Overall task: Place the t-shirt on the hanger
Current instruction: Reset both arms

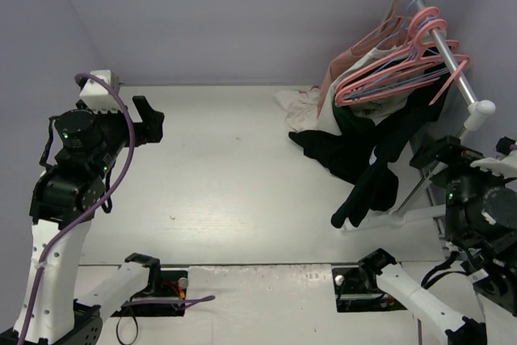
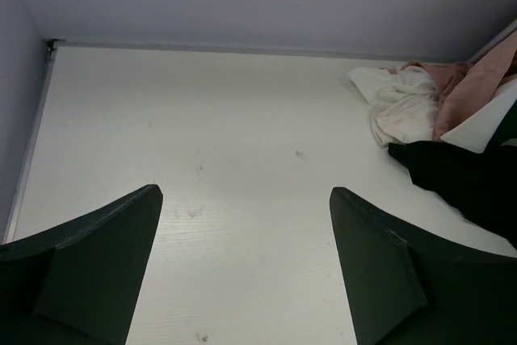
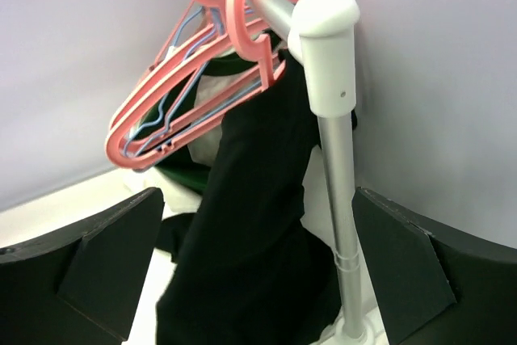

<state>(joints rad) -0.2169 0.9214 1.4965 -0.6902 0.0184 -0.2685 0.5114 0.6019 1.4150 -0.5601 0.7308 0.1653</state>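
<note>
White table (image 2: 226, 119); far right, black t-shirt (image 3: 242, 264) droops beneath pink hanger (image 3: 240, 6); left gripper (image 2: 244, 193), right gripper (image 3: 258, 195) gape empty; draw both back

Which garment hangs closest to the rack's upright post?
The black t-shirt: it drapes right beside the post, while the dark green garment hangs further left, behind the pink hangers.
</note>
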